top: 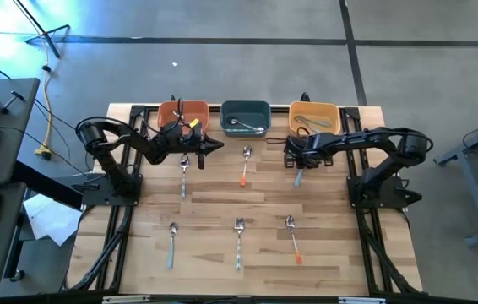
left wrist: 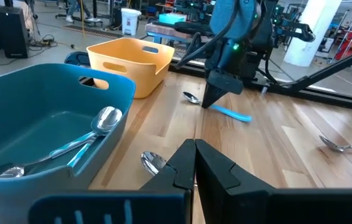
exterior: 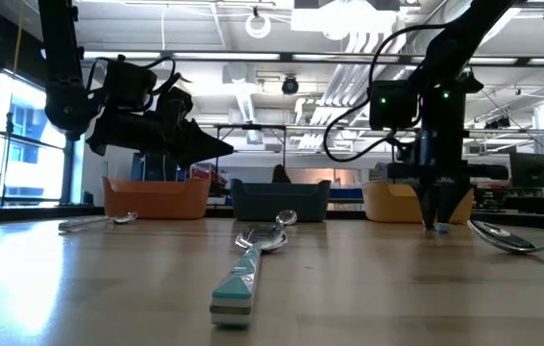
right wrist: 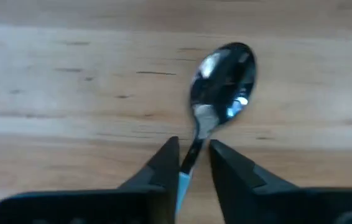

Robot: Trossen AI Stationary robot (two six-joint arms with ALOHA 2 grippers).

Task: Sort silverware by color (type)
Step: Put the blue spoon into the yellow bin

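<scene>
Now the right tool is closing around the blue-handled spoon at its neck, bowl ahead of the tips.

Orange bowl, teal bowl and yellow bowl line the wooden table.

From overhead we are looking straight down on the whole table. At tabletop height we are peering level across it toward the teal bowl. The left wrist camera is facing past that bowl toward the right arm; the right wrist camera is hovering very close, apparently directly over a blue-handled spoon.
</scene>
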